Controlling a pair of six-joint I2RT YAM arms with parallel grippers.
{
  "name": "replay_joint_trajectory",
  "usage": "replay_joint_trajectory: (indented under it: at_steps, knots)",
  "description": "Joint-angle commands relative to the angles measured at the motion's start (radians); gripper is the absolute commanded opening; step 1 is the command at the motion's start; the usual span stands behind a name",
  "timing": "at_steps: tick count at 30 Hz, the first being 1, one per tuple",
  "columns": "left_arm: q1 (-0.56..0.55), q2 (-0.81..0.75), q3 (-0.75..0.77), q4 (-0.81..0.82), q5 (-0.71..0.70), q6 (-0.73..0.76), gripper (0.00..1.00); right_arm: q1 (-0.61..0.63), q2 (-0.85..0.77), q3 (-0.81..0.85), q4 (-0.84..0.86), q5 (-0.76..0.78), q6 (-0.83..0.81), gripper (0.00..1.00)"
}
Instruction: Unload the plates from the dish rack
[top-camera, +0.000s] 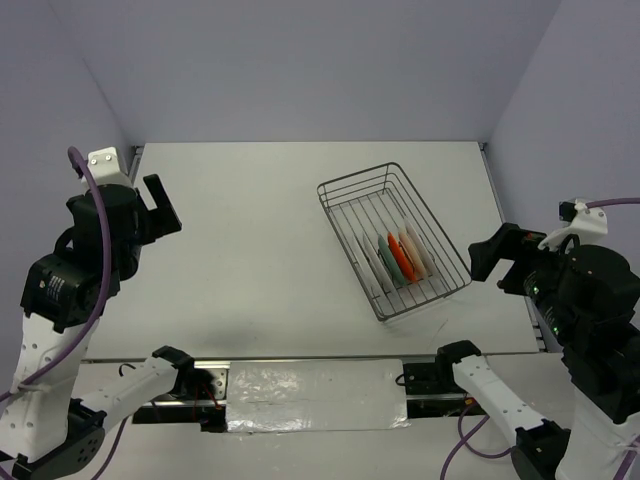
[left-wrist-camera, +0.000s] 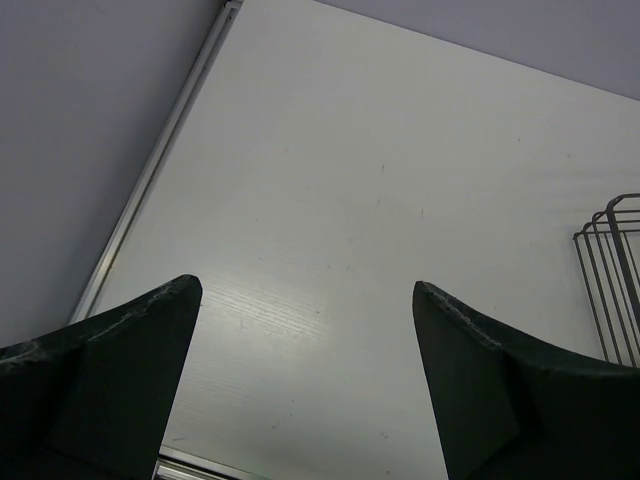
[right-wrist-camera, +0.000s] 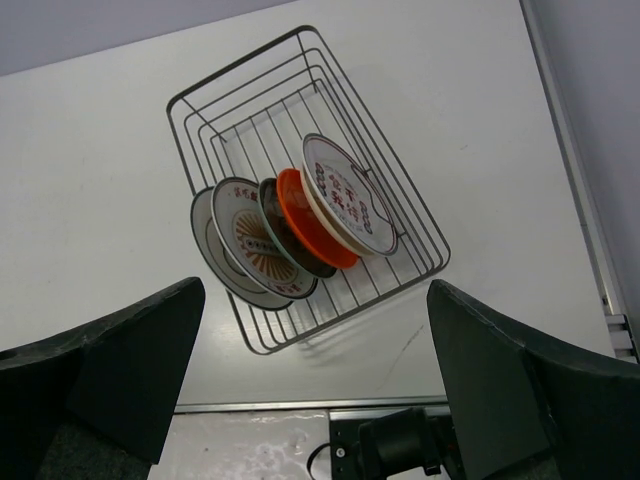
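The left gripper (top-camera: 163, 207) hangs above the left edge of the worktop (top-camera: 250, 230), toward the far left corner, its jaws spread wide with nothing between them; the left wrist view shows only bare white surface in the gap, with a corner of wire at that view's right edge

Along the near edge, between the two arm bases, lies a strip of crinkled silver sheet (top-camera: 315, 395)

The dish rack (top-camera: 350, 254) sits on the right half of the worktop, closer to the right edge than to the left, and is turned askew so that its long sides run from the middle toward the near right corner. The plates (top-camera: 400, 258) stand on edge in its near end, packed close and leaning together; the far end holds nothing. In the right wrist view they read, left to right, as a pale plate (right-wrist-camera: 205, 240), a sunburst plate (right-wrist-camera: 255, 245), a dark teal-patterned plate (right-wrist-camera: 285, 235), an orange plate (right-wrist-camera: 305, 215), a cream plate and a white plate with red marks (right-wrist-camera: 345, 195)

The right gripper (top-camera: 483, 262) hovers at the right edge, just beside the rack's near end, jaws parted wide and holding nothing
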Motion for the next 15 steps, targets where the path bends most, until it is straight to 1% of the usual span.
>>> replay_joint_trajectory:
  at_steps: [1, 6, 8, 9, 10, 13, 14, 15]
  knots:
    - [-0.009, -0.001, 0.010, 0.021, -0.029, 0.026, 1.00, 0.007, -0.010, -0.016, 0.016, 0.009, -0.003, 1.00]
    - [-0.024, 0.002, 0.021, 0.013, -0.048, 0.024, 1.00, 0.007, -0.018, -0.030, 0.056, -0.003, -0.015, 1.00]
    - [-0.029, 0.001, 0.016, 0.013, -0.046, 0.027, 1.00, 0.007, -0.038, -0.059, 0.094, -0.073, -0.026, 1.00]
    - [-0.032, -0.001, 0.013, 0.013, -0.048, 0.027, 0.99, 0.007, -0.053, -0.076, 0.154, -0.168, -0.043, 1.00]
    - [-0.034, -0.002, 0.010, 0.013, -0.046, 0.027, 0.99, 0.007, -0.052, -0.090, 0.175, -0.191, -0.043, 1.00]
    - [-0.040, -0.004, -0.001, 0.017, -0.020, 0.029, 1.00, 0.007, 0.014, -0.137, 0.176, -0.179, -0.032, 1.00]
    - [-0.043, -0.004, -0.008, 0.021, -0.009, 0.027, 1.00, 0.007, 0.039, -0.178, 0.173, -0.181, -0.035, 0.99]
    - [-0.044, -0.004, -0.013, 0.024, 0.001, 0.023, 1.00, 0.007, 0.083, -0.207, 0.180, -0.188, -0.058, 0.95]
